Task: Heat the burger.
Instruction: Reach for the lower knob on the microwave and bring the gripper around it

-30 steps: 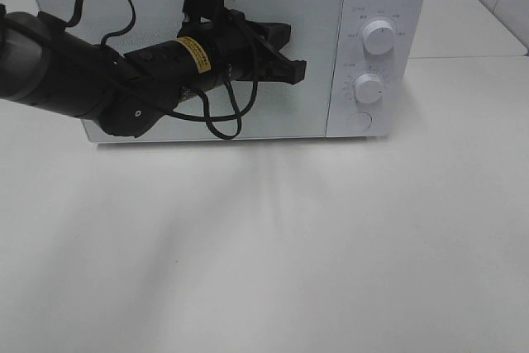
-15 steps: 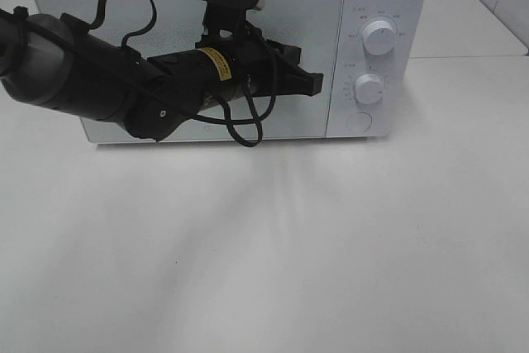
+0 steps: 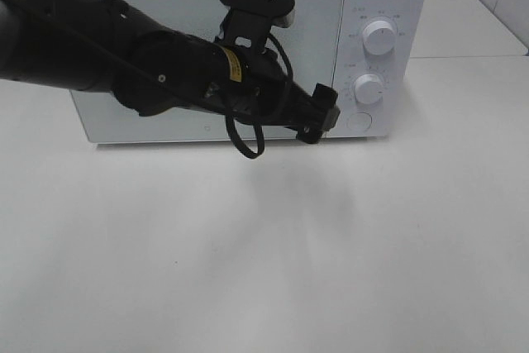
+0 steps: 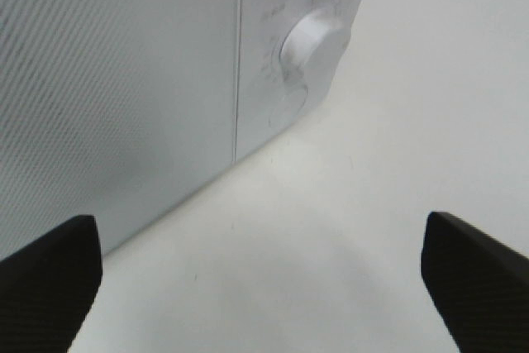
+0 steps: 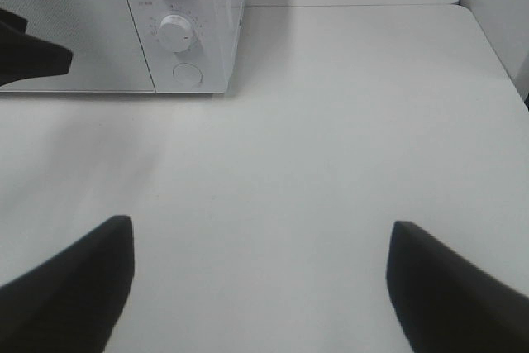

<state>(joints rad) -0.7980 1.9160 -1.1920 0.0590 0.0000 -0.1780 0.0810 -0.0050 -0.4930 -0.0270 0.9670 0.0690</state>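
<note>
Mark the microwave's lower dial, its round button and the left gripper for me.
lower dial (image 3: 369, 88): exterior high view, centre of the knob face.
round button (image 3: 358, 121): exterior high view, middle of the button.
left gripper (image 3: 321, 115): exterior high view, midway between its fingertips.

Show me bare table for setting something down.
Free: the wide white tabletop in front of the white box microwave, and the strip to its right. Crowded: close against the microwave's front, where the black left gripper hangs.
</note>
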